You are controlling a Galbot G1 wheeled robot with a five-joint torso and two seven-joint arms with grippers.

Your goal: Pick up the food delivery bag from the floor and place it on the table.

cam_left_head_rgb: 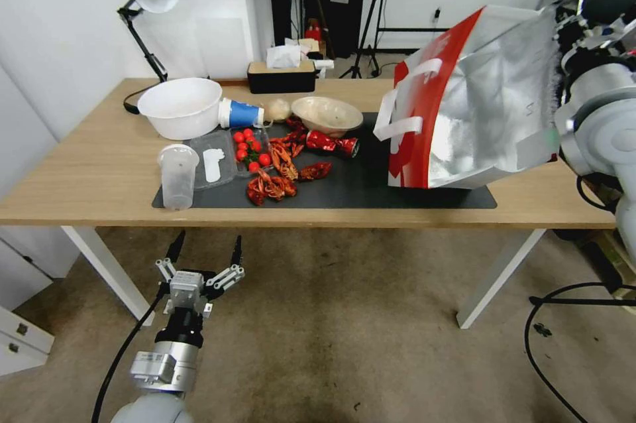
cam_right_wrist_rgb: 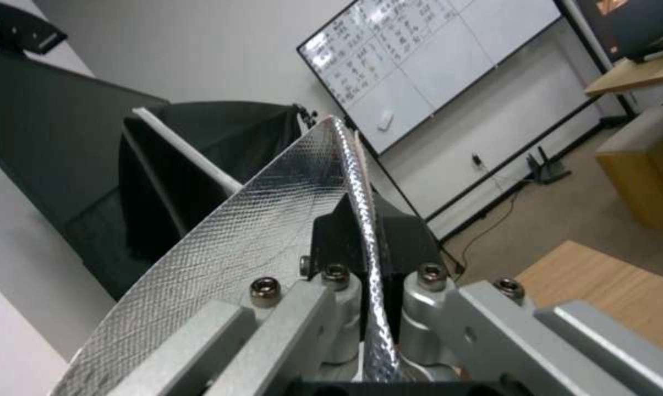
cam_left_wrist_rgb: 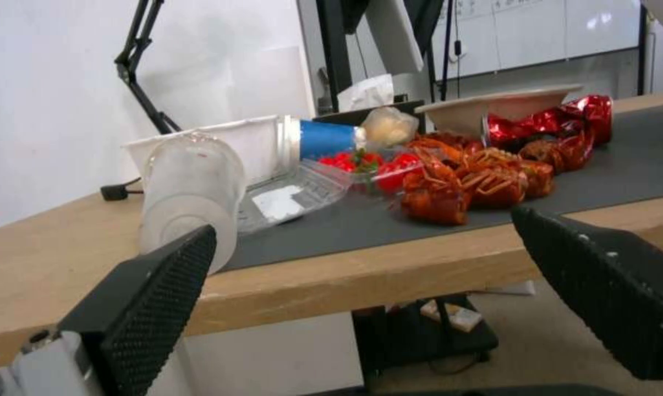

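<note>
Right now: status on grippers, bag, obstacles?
Right gripper jaws shut on food delivery bag, tilted over mat. Left gripper open, low before table. Crayfish left of bag.

My head camera gives me an evenly lit room, bright without hard sun, with light that seems to come from overhead. The table (cam_left_head_rgb: 86,171) throws only a soft, pale shadow onto the carpet (cam_left_head_rgb: 344,317) beneath its near edge. The foil lining of the bag (cam_left_head_rgb: 490,105) glares silver on the right, washing out its creases. Straight lines bow slightly toward the frame edges. On my left wrist camera the near black fingers (cam_left_wrist_rgb: 155,291) are blurred, while the food beyond looks soft and a bit smeared. My right wrist camera shows foil (cam_right_wrist_rgb: 221,258) glinting, with the writing on the far whiteboard (cam_right_wrist_rgb: 434,60) unreadable.
</note>
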